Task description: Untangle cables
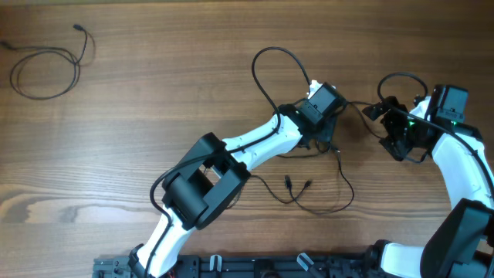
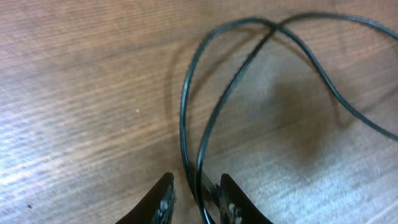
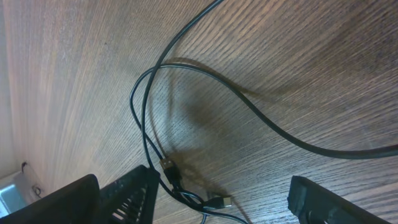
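Three thin black plug-ended cords [image 1: 340,166] to separate on the brown wood-grain table [image 1: 154,31]. One lone loop [image 1: 79,71] well apart at the far upper left, presumably set there to keep clear of the rest. Remaining tangled pair [image 1: 270,51] mid-table, between and below the arms.

Left gripper [image 2: 198,194] low over that tangle, jaws narrow, with two strands of a crossed loop [image 2: 183,112] running between the fingers. Cannot tell whether pinched or merely straddled. Probably placed as an anchor, to pin one side against a pull from the other.

Right gripper [image 3: 222,182] well above the wood just beside, jaws wide and holding nothing. Brackets two small metal-tipped plugs [image 3: 168,164], likely lined up to take a free end.

Two more plug ends [image 1: 287,184] loose nearer the base, touching neither gripper.
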Controlling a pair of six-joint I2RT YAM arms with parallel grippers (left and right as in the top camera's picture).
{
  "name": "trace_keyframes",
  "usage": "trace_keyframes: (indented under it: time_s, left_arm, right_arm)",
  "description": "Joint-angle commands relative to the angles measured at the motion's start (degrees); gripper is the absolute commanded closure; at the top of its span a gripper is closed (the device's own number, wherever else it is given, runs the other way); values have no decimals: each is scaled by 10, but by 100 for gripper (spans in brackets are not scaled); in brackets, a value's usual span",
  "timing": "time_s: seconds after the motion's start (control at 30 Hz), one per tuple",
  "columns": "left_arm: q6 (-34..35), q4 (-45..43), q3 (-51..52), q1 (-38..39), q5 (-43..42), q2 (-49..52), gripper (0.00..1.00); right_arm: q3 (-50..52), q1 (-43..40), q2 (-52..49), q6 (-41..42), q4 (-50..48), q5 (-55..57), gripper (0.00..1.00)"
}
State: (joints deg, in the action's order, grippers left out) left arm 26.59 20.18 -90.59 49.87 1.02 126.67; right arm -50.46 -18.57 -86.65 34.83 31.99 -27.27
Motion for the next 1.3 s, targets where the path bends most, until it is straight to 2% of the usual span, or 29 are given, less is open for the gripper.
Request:
trace_keyframes:
  time_s: [0.0,0.1,0.13,0.17,0.27,0.33,0.4,0.47,0.53,0.6,0.7,0.77,0.83,0.87,0.9,0.93,0.97,1.07,1.17,1.23,1.27]
  left_arm:
    - [9,-22,-2,-1,23,23,75]
    - [8,-19,-2,3,18,40,78]
    - [8,-17,-2,3,19,42,92]
    - [6,-17,-2,2,21,42,96]
    - [7,15,-10,-20,62,-3,96]
    - [7,36,-18,-45,61,-56,96]
    - [10,38,-18,-71,61,-113,96]
    - [45,43,-18,-92,58,-145,96]
    - [56,43,-18,-111,12,-162,96]
    - [56,43,-18,-129,-49,-167,96]
    - [55,43,-18,-158,-139,-168,96]
    - [54,43,-18,-178,-204,-168,96]
    - [54,43,-18,-203,-269,-171,96]
    - [54,43,-18,-212,-290,-172,96]
    - [54,43,-18,-221,-316,-174,96]
    - [54,43,-18,-228,-338,-175,96]
    - [54,43,-18,-237,-363,-176,96]
    - [54,43,-18,-251,-408,-181,96]
    - [76,41,-18,-263,-417,-197,96]
    - [89,40,-18,-264,-418,-215,96]
    - [89,41,-18,-264,-418,-222,96]
  right_arm:
    - [-4,0,6,-19,3,10,0]
    - [-4,0,6,-19,5,9,0]
    - [-4,0,6,-19,7,9,0]
    - [-4,0,6,-19,9,10,0]
    - [-4,0,6,-37,18,5,0]
    - [-4,0,6,-139,18,-62,0]
    - [-4,0,6,-267,24,-182,0]
    - [-2,5,6,-322,28,-255,0]
    - [4,21,6,-349,21,-284,1]
    - [4,58,6,-366,9,-285,5]
    - [4,131,6,-361,-56,-285,16]
    - [4,169,6,-355,-95,-273,16]
    - [4,213,6,-271,-146,-186,20]
    - [4,231,6,-189,-171,-144,25]
    - [4,249,6,-98,-196,-103,25]
    - [4,262,6,-79,-214,-89,25]
    - [4,278,6,-91,-239,-66,20]
    - [4,301,6,-118,-263,-53,19]
    - [5,336,1,-118,-264,-48,27]
    - [5,359,-22,-107,-292,17,28]
    - [5,366,-36,-103,-315,45,35]
